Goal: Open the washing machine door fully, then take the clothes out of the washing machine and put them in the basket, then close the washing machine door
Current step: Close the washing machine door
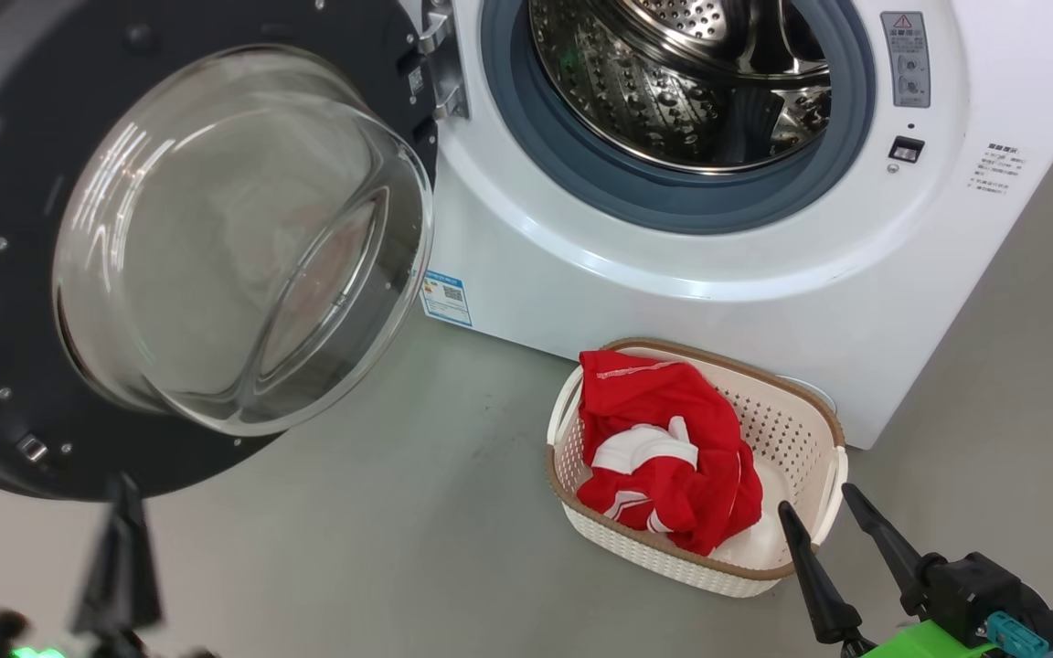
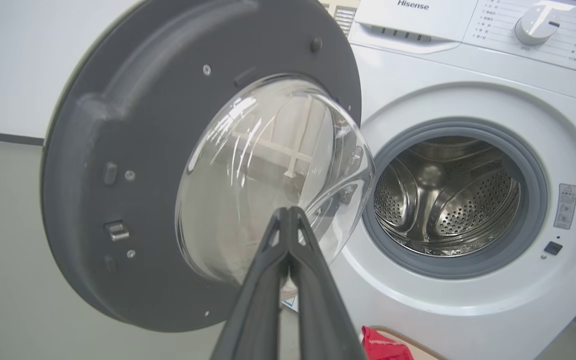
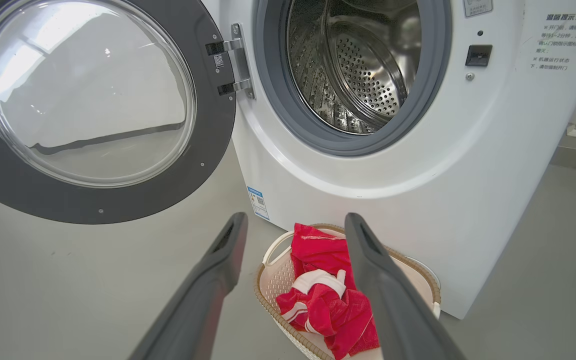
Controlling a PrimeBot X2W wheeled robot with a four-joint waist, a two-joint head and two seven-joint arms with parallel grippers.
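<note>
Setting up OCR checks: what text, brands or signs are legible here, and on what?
"Hisense": drawer panel, top of washer.
Red warning triangle: sticker right of the drum; its print is too small to read.
Code square and tiny text: blue label, lower front; too small to read.
Chinese notice, right front: headed "温馨提示" (warm reminder), about opening the door.
Print around the dial: too small to read.
</note>
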